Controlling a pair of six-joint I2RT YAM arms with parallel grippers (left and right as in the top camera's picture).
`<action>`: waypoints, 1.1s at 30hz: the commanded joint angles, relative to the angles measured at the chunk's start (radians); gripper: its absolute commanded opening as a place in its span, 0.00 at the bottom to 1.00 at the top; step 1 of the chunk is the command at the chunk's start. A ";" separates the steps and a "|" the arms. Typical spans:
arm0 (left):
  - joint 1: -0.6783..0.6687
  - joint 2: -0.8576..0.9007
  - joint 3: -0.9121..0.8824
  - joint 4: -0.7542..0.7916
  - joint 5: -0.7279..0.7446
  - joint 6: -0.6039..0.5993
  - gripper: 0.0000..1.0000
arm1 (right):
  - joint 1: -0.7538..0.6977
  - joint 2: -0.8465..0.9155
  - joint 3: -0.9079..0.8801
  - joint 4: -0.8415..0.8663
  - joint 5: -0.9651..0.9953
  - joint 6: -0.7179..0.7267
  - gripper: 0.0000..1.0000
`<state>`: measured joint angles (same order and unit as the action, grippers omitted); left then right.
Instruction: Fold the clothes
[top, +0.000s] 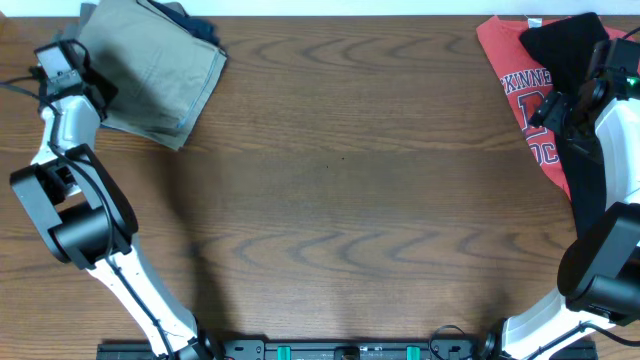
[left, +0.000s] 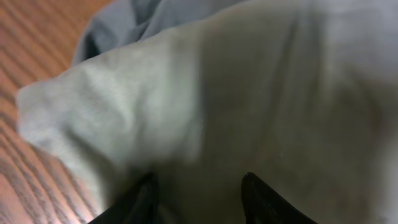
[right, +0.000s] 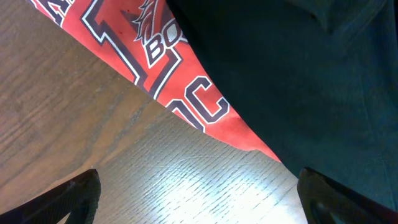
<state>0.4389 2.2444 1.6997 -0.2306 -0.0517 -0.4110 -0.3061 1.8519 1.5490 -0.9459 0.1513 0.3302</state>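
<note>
The tan khaki trousers (top: 150, 70) lie folded at the table's far left corner, on top of a navy and grey garment (top: 192, 24). My left gripper (top: 98, 95) is at their left edge. In the left wrist view its fingers (left: 199, 190) are apart with tan cloth (left: 249, 93) under and between them, and grey cloth (left: 124, 18) lies beyond. A red white-printed T-shirt (top: 515, 75) lies at the far right with black trousers (top: 565, 45) on it. My right gripper (top: 556, 110) hovers wide open (right: 199, 193) over bare wood by the T-shirt's edge (right: 155, 68) and the black cloth (right: 298, 74).
The table is dark brown wood (top: 340, 180). Both arms' bases stand at the near edge. The two clothes piles sit at the far corners, partly past the frame's edge.
</note>
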 joint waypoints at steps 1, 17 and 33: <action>0.016 -0.030 0.010 0.000 -0.020 0.018 0.45 | -0.001 0.005 0.003 -0.001 0.010 0.013 0.99; -0.078 -0.153 0.009 0.252 0.025 -0.086 0.38 | -0.001 0.005 0.003 -0.001 0.010 0.013 0.99; -0.108 0.101 0.009 0.325 0.025 0.101 0.92 | -0.001 0.005 0.003 -0.001 0.010 0.013 0.99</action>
<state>0.3256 2.3455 1.7031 0.1158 -0.0246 -0.3641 -0.3061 1.8519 1.5490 -0.9463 0.1513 0.3302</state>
